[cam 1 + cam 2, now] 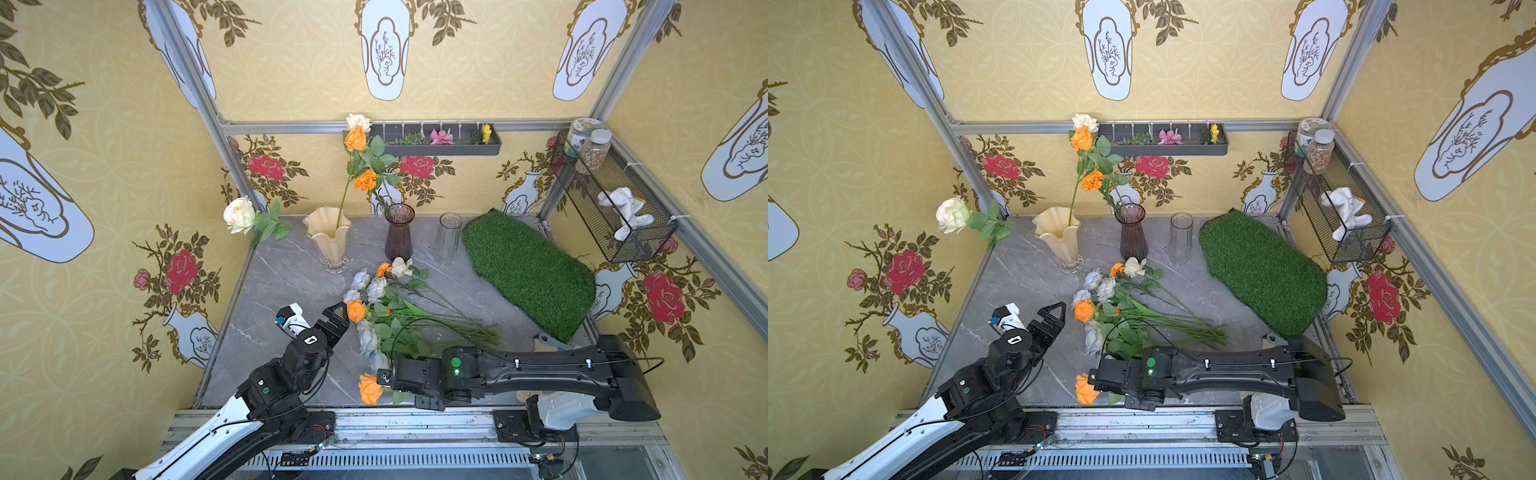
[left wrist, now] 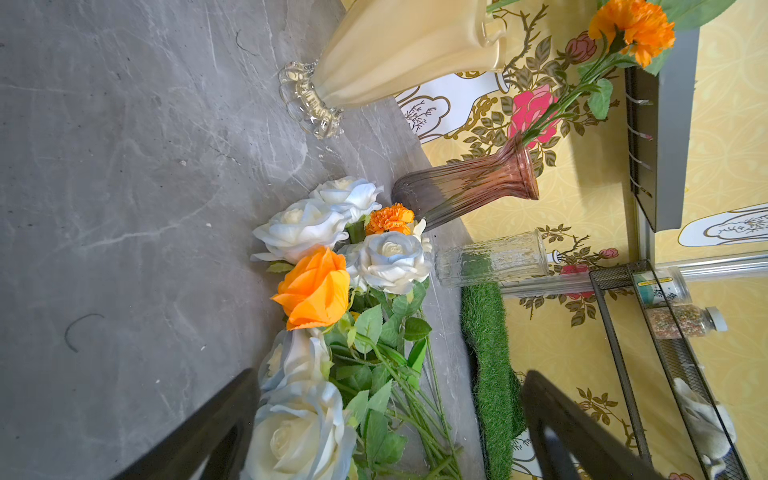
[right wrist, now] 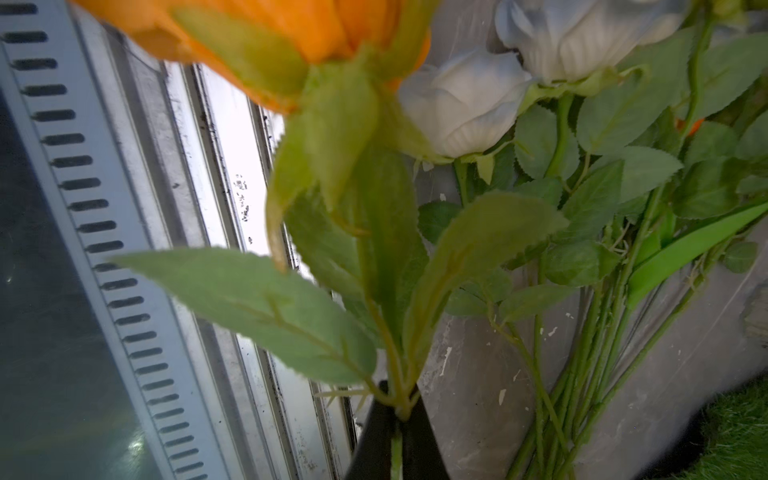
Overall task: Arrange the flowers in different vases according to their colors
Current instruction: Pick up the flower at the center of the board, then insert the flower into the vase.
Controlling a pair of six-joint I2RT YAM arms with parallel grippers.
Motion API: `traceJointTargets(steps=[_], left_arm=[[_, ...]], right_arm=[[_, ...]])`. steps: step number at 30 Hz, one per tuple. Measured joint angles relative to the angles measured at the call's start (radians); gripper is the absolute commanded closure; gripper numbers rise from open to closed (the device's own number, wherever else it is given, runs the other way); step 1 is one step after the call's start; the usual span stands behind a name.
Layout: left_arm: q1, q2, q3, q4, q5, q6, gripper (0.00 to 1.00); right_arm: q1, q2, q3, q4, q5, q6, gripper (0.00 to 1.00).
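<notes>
Pinching the green stem of an orange rose [image 1: 370, 388], the right gripper [image 3: 397, 409] had its jaws pressed together at the base of the leaves, and the bloom hung over the front edge of the bench [image 1: 282, 282]. The left gripper [image 1: 338, 318] was spread wide, just beside the flowers [image 1: 386, 307] heaped mid-bench. Near the back edge stood the cream vase [image 1: 328, 239], the purple vase [image 1: 399, 232] and the clear glass vase [image 1: 449, 237], the first two holding stems.
</notes>
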Motion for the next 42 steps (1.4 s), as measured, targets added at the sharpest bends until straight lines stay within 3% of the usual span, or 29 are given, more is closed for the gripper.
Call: traceJointTargets(steps=[3, 7, 11, 15, 22, 27, 34, 42], left_arm=[[0.000, -0.019, -0.008, -0.002, -0.005, -0.003, 0.00], [0.000, -0.033, -0.015, -0.014, -0.010, -0.016, 0.00], [-0.002, -0.024, -0.015, -0.018, -0.012, -0.018, 0.00], [-0.002, -0.003, -0.013, -0.018, -0.012, -0.018, 0.00], [-0.002, 0.018, -0.013, -0.012, -0.012, -0.003, 0.00], [-0.002, 0.022, -0.013, 0.019, -0.013, 0.010, 0.00], [-0.001, 0.055, -0.014, 0.060, -0.023, 0.045, 0.00], [0.000, 0.095, -0.003, 0.090, -0.031, 0.077, 0.00]], right_arm=[[-0.045, -0.080, 0.018, 0.005, 0.003, -0.006, 1.00], [-0.185, -0.219, 0.049, 0.064, -0.029, -0.029, 1.00], [-0.310, -0.328, 0.079, 0.196, -0.051, -0.058, 1.00], [-0.429, -0.340, 0.137, 0.367, -0.093, -0.082, 1.00], [-0.656, -0.194, 0.297, 0.656, -0.176, -0.103, 1.00], [-0.830, -0.045, 0.400, 0.882, -0.229, 0.002, 1.00], [-0.906, 0.191, 0.581, 1.121, -0.269, 0.117, 1.00], [-0.927, 0.387, 0.721, 1.238, -0.275, 0.180, 1.00]])
